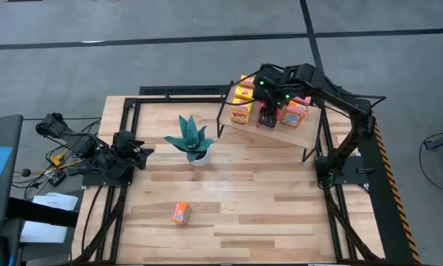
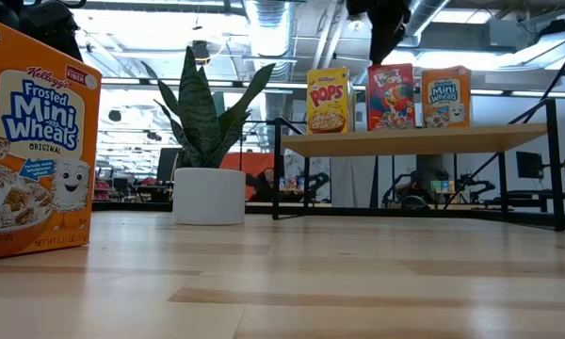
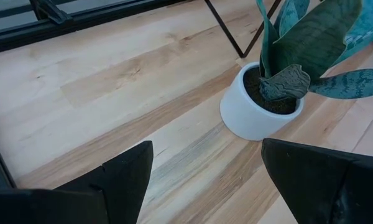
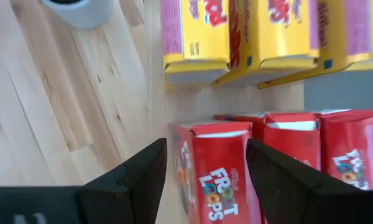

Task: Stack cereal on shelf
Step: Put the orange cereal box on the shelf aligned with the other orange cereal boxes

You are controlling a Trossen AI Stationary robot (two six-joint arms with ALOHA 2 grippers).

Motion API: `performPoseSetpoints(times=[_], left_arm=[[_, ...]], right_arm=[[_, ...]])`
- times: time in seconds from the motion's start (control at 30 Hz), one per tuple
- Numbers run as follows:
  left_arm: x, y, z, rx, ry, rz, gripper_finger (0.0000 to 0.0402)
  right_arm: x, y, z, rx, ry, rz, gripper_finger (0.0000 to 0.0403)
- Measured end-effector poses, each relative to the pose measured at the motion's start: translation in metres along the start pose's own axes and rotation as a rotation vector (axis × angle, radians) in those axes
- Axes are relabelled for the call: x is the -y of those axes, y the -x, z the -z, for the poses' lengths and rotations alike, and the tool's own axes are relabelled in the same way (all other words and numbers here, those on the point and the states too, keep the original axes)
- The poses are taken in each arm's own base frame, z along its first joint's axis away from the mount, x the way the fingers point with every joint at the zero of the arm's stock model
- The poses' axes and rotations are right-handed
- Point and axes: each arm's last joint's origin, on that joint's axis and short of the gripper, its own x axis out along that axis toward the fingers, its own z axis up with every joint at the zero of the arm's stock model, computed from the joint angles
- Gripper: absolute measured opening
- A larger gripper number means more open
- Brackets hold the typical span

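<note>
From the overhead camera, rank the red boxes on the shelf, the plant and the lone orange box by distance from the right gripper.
1. Red boxes, directly under the right gripper, on the shelf.
2. Plant, mid-table, toward the left arm.
3. Lone orange box, on the table's near edge.

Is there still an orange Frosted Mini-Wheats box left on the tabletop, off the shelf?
Yes. One orange Frosted Mini-Wheats box stands on the slatted tabletop, well away from the shelf.

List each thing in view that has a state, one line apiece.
yellow boxes: upright in a row on the shelf.
red boxes: upright on the shelf, front one between the open fingers.
orange boxes: on the shelf.
loose orange box: on the table, not shelved.
right pincer: open, over the red row.
left pincer: open, idle beside the plant.
</note>
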Motion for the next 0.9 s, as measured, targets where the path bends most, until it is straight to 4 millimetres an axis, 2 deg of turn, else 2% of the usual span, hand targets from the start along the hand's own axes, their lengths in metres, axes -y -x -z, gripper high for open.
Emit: performPoseSetpoints(times=[0.27, 0.47, 0.67, 0.8, 0.9], left_arm=[[0.0, 0.0, 0.0, 0.011, 0.008, -0.004, 0.0293], [0.0, 0.0, 0.0, 0.015, 0.015, -0.005, 0.0293], [0.002, 0.0, 0.002, -0.093, 0.055, 0.041, 0.0293], [0.017, 0.002, 0.007, -0.346, 0.032, 0.238, 0.0293], [0.033, 0.002, 0.01, -0.485, 0.056, 0.35, 0.0293]], right_arm=[[0.005, 0.017, -0.003, 0.061, -0.01, 0.011, 0.0245], [-0.001, 0.051, -0.007, 0.195, 0.003, -0.005, 0.0245], [-0.034, 0.087, -0.014, 0.4, 0.054, -0.166, 0.0245], [-0.06, 0.094, -0.016, 0.458, 0.134, -0.224, 0.0245], [-0.072, 0.097, -0.015, 0.465, 0.148, -0.246, 0.0244]])
